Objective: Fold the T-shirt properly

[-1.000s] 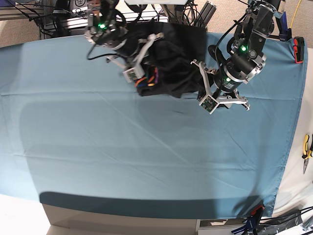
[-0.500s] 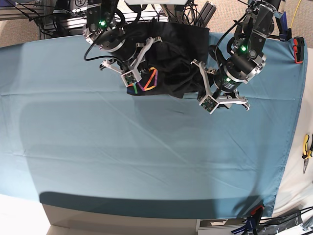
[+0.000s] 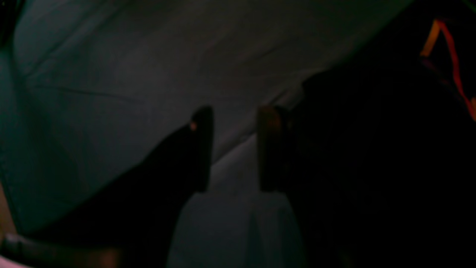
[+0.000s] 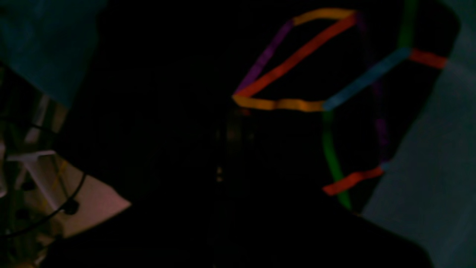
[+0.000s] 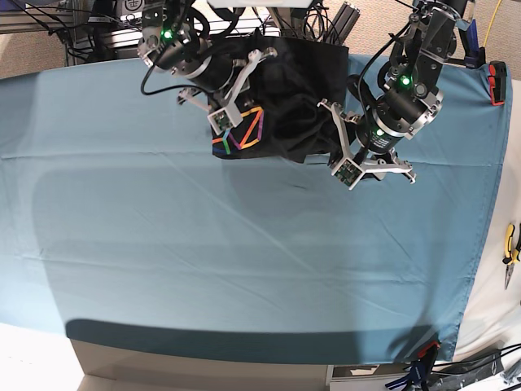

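Right gripper (image 5: 244, 90) shifted back; T-shirt (image 5: 297, 98) print shows more; no legible writing.

Both arms are reaching in from the far edge. Left gripper (image 3: 234, 149) is hanging with jaws parted, nothing visible between them. Right gripper (image 5: 244, 110) is moving with jaws shut.
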